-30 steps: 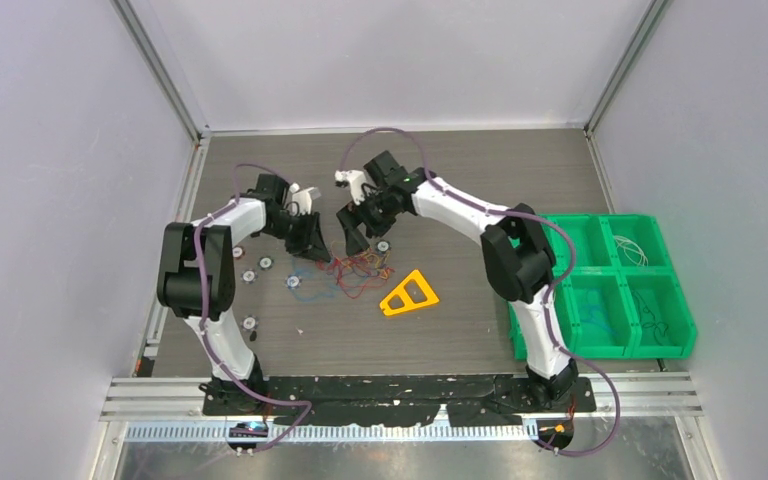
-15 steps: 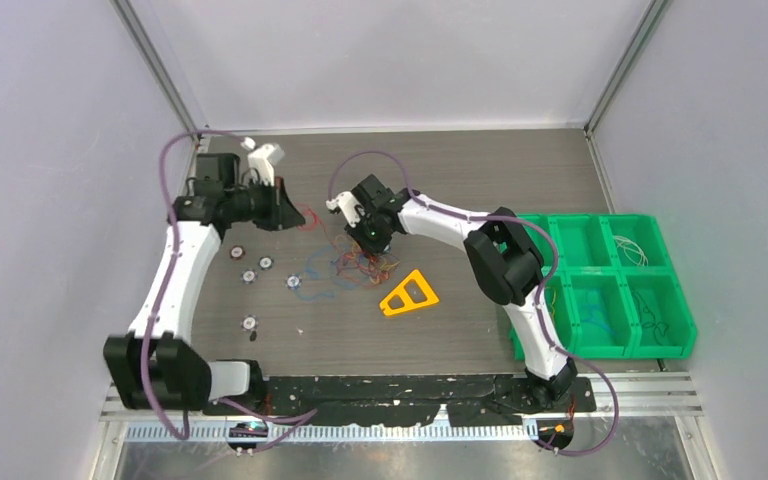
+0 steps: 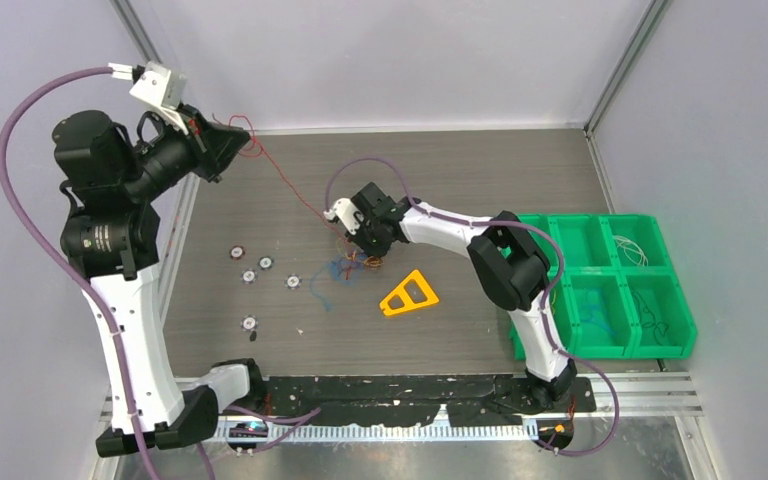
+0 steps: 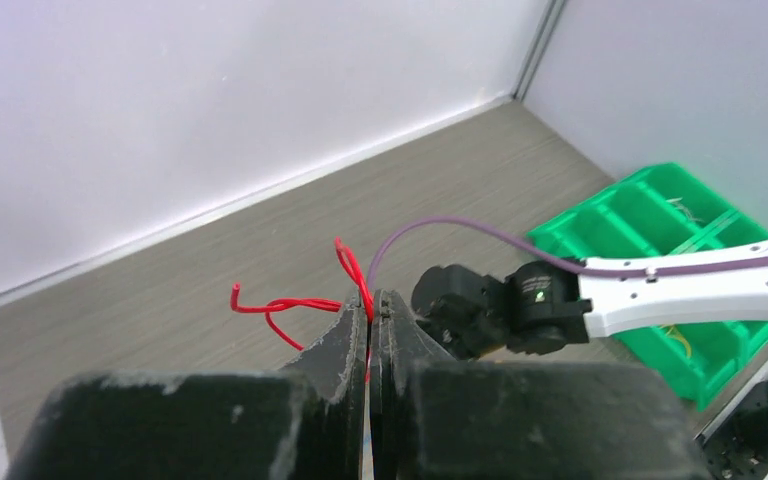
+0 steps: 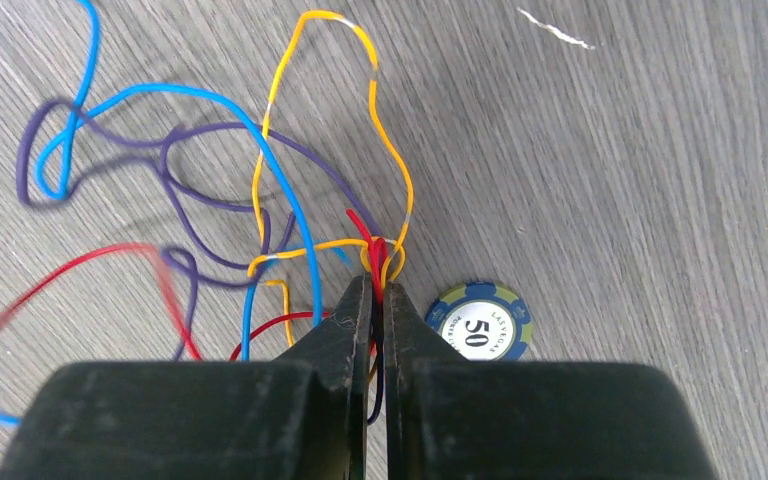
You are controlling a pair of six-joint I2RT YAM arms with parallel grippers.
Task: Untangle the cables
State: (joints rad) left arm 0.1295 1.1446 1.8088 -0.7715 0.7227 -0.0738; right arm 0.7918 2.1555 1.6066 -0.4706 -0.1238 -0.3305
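The cables (image 3: 352, 265) lie as a tangle of thin red, orange, blue and purple wires mid-table. My right gripper (image 3: 368, 243) presses down on the bunch, shut on the cables (image 5: 378, 262), with red, yellow and dark strands pinched between its fingers (image 5: 355, 320). My left gripper (image 3: 238, 133) is raised high at the back left, shut on one red cable (image 4: 358, 272). That red cable (image 3: 285, 180) stretches taut from it down to the bunch. Its loose end (image 4: 270, 305) curls beside the left fingers.
A yellow plastic triangle (image 3: 408, 294) lies right of the tangle. Several poker chips (image 3: 264, 264) sit to its left, one (image 5: 483, 322) right by my right fingers. A green compartment bin (image 3: 610, 285) stands at the right edge. Walls close the back and sides.
My left arm rose and swung back-left, drawing the red cable out taut from the bunch. My right gripper dropped onto the tangle and shut on it.
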